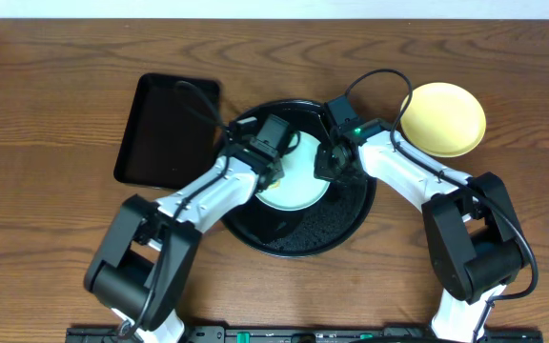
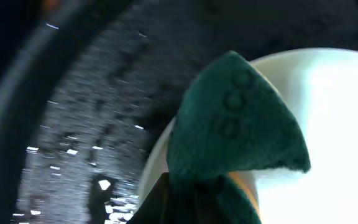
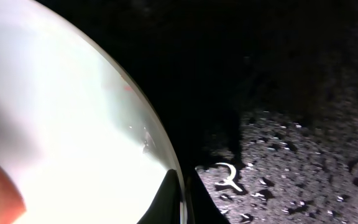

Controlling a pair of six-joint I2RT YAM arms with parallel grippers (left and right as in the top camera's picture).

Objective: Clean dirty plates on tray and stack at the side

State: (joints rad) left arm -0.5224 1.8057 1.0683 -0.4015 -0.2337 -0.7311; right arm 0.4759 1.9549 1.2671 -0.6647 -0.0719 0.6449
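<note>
Sponge: you saw a dark teal sponge (image 2: 232,121) folded into a blunt wedge, its tip pointing up, with small embossed rings on its face.
Grip: your left fingers (image 2: 154,205) pinched the sponge's lower end at the bottom edge; only a dark sliver of one showed.
Plate: a pale plate (image 2: 328,124) lay behind and right of the sponge, its rim curving down past the sponge's left side; glare washed out its surface.
Tray: the black tray (image 2: 86,124) filled the left, its pebbled floor dotted with bright glints and its raised rim blurred at far left.
</note>
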